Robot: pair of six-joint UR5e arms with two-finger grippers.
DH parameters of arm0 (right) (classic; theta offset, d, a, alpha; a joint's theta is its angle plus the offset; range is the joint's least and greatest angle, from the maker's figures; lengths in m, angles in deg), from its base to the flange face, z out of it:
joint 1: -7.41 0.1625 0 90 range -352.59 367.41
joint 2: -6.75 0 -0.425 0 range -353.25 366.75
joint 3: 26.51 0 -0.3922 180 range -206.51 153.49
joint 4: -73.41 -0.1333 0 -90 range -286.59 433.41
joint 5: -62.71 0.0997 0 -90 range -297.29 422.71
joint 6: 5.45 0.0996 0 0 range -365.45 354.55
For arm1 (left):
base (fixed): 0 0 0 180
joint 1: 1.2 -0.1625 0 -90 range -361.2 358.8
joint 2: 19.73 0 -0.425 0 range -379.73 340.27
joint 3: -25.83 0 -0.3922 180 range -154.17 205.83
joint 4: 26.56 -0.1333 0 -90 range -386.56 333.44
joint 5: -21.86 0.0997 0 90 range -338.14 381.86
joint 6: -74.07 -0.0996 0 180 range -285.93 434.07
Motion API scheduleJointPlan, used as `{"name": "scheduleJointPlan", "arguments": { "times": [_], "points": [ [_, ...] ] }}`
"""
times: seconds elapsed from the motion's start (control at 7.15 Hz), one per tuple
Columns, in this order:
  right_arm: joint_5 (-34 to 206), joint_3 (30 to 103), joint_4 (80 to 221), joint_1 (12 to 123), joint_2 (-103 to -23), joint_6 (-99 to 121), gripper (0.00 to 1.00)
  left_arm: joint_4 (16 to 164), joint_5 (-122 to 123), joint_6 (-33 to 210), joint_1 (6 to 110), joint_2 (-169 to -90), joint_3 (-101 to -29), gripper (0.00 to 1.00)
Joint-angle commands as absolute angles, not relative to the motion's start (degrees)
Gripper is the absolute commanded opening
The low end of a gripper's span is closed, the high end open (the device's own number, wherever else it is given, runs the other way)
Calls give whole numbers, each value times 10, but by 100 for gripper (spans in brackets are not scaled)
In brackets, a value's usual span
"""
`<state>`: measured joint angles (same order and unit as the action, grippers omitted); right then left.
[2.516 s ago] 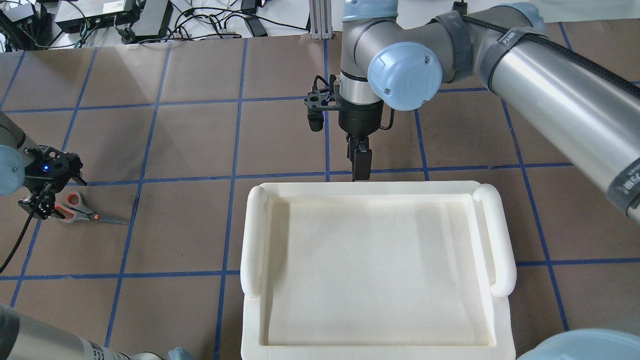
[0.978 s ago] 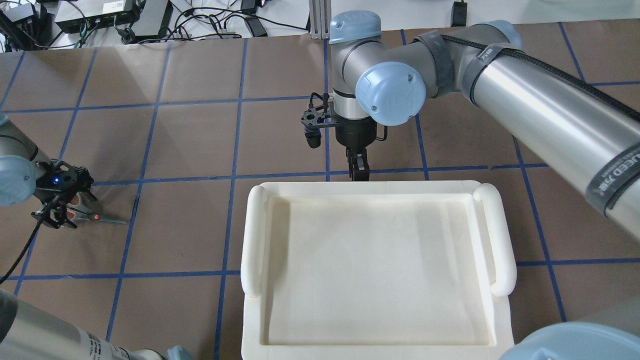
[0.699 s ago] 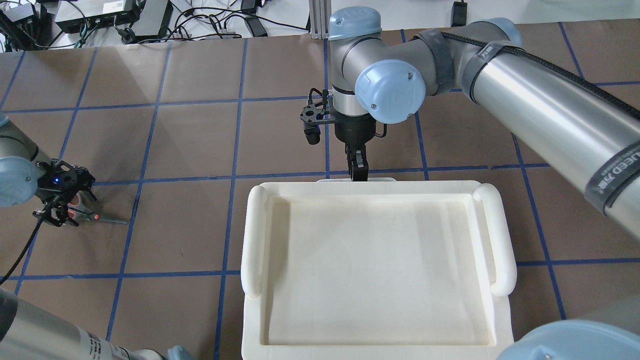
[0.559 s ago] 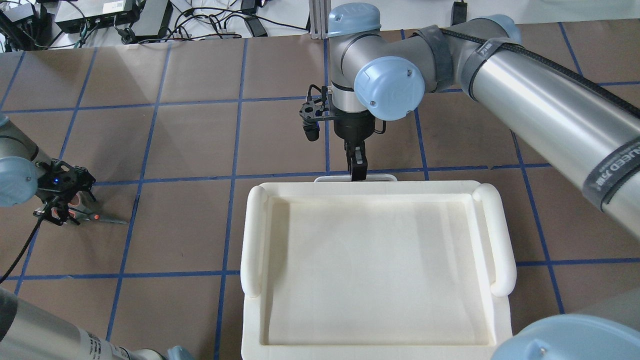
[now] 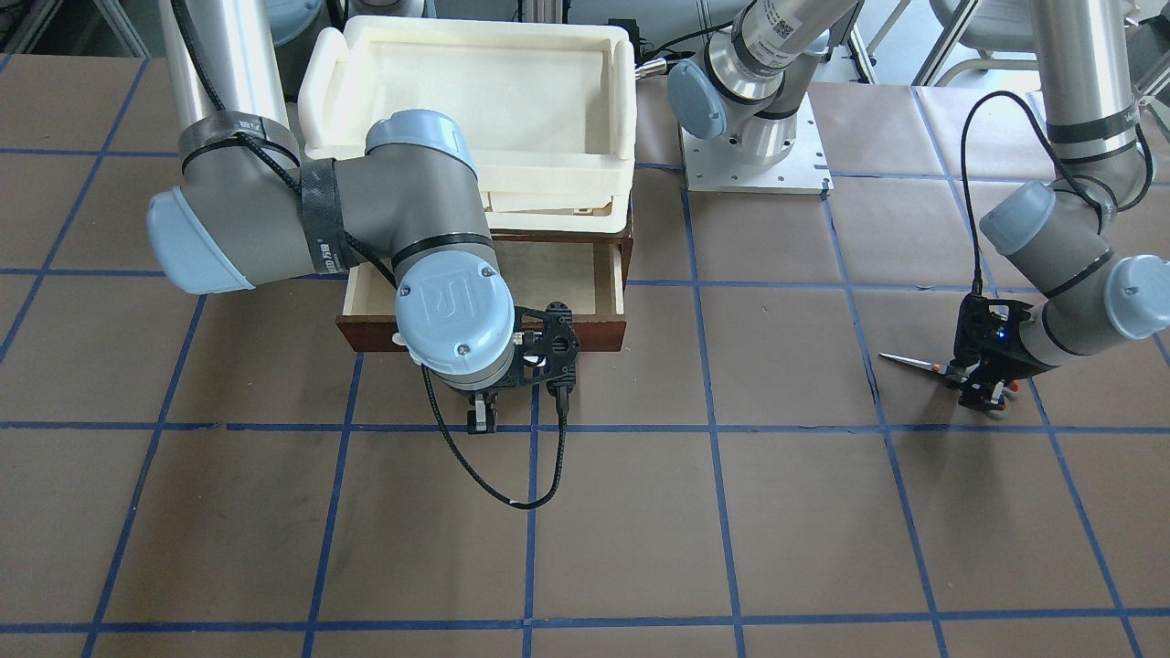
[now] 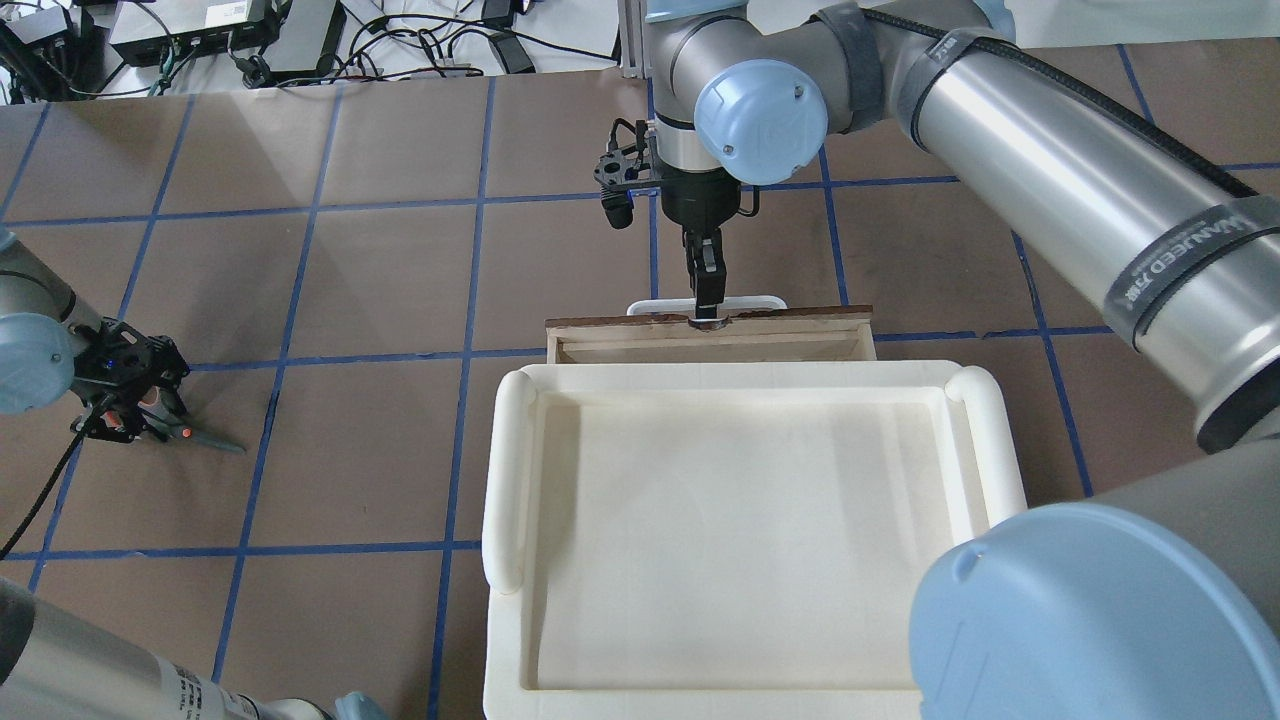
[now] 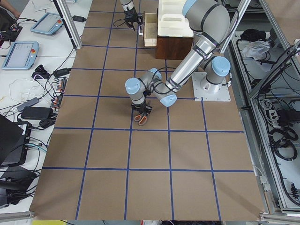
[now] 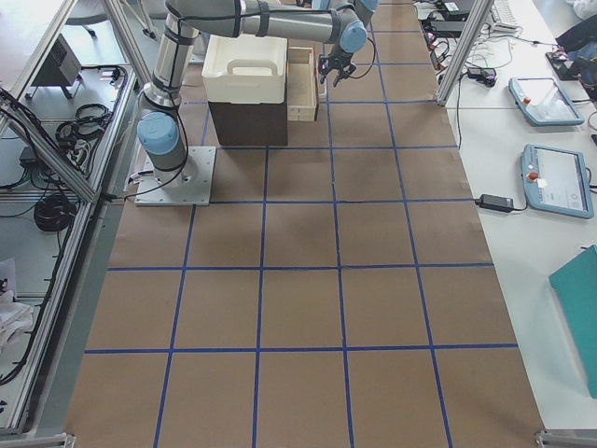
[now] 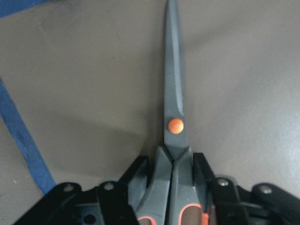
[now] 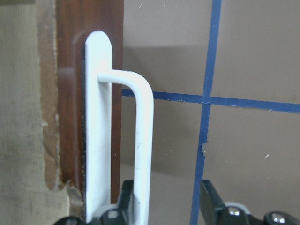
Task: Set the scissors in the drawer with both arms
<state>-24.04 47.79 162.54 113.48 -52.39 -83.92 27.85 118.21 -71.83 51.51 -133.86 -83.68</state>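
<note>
Scissors [image 6: 195, 437] low at the table on the robot's left side, well apart from the drawer [image 5: 599, 331]. Blades closed and pointing toward the middle of the table. Whether the tip rests on the surface or is just clear of it cannot be told.

Left gripper [image 9: 172, 165] pinches the scissors on the narrow grey neck just behind the orange pivot dot, one finger [image 9: 139, 169] on each flank, with the loops sticking out behind the jaws.

- Handling, as judged: light and stiff, steel blades with hard plastic handles. Nothing fragile.
- The neck is smooth and tapered, so it could slide or swivel in a two-point pinch, and the long blade would swing.
- A hold near the pivot keeps the weight close and the blades shut. It looks like the sensible spot. The loops are bulkier, the blades thin and slick.
- Pointed tip leads, so it should clear the drawer wall before lowering.

Drawer stands partly open under the cream tray [image 6: 508, 470], on the side far from the robot, with pale interior showing. Right gripper [image 10: 164, 204] straddles the white bar handle [image 10: 143, 140], jaws apart rather than clamped. One finger sits at the bar and the other is clear of it.

Opening looks shallow front to back. The scissors may need to go in lengthwise along the drawer front.
</note>
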Motion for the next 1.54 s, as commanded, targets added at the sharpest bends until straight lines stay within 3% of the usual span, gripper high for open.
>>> {"name": "scheduleJointPlan", "arguments": {
  "times": [0.0, 0.7, 0.98, 1.26, 1.4],
  "points": [
    [-241, 444, 1626, 1124, -506, -844, 55, 278, 1183, -719, 519, -1328, -836, 26],
    [-241, 396, 1656, 1121, -462, -853, 55, 326, 1143, -708, 540, -1257, -804, 0],
    [-240, 395, 1680, 1121, -456, -853, 55, 431, 1133, -633, 585, -1227, -747, 0],
    [-241, 397, 1681, 1121, -457, -848, 57, 452, 1120, -589, 611, -1205, -737, 0],
    [-239, 398, 1681, 1120, -462, -833, 100, 467, 1099, -560, 622, -1192, -733, 0]
  ]
}}
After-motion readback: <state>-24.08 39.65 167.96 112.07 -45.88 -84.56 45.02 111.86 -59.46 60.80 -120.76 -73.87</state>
